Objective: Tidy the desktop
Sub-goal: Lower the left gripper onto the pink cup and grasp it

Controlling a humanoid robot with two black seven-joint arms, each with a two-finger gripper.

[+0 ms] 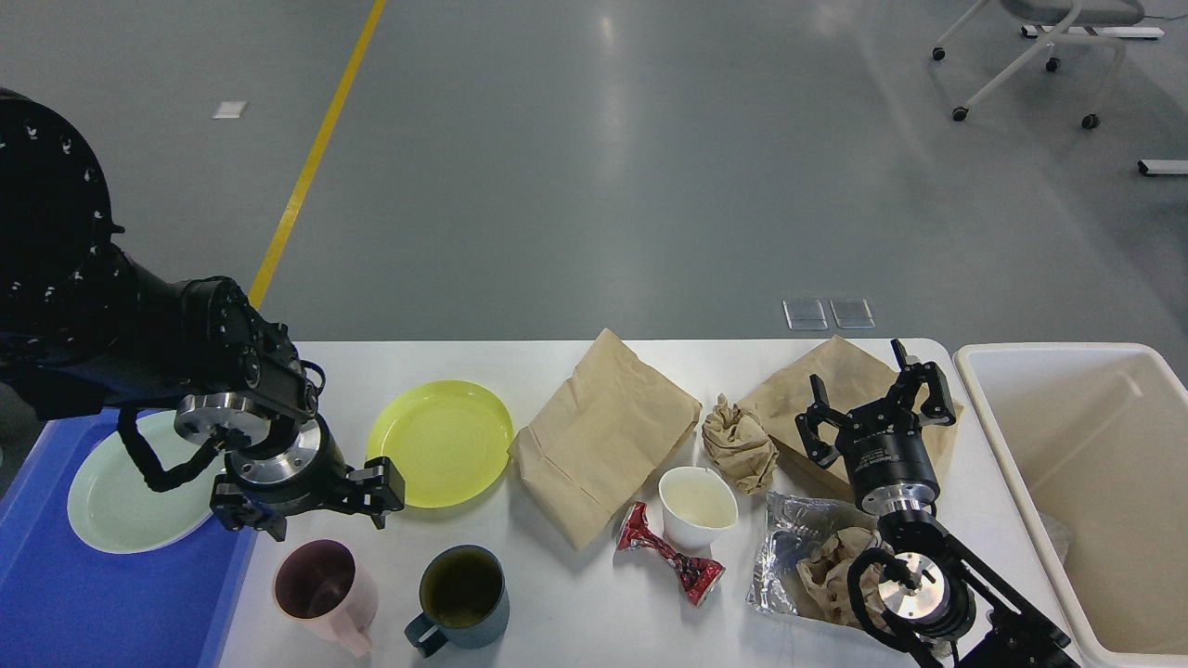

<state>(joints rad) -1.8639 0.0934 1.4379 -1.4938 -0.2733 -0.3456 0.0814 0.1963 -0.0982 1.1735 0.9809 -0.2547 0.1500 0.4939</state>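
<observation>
Grey factory floor lay behind the white desktop (575,612), which filled the lower frame, littered with dishes and trash.

Left gripper (320,515), fingers spread, hung just above the pink mug (325,592), beside the blue tray (56,603); collecting dishes seemed the step, and next it needed to lower around the mug rim. Right gripper (877,408) stood parted over a brown paper bag (835,380).

Left claw (325,522) spread above pink mug (325,594); right claw (875,404) spread over desktop (557,612).
</observation>
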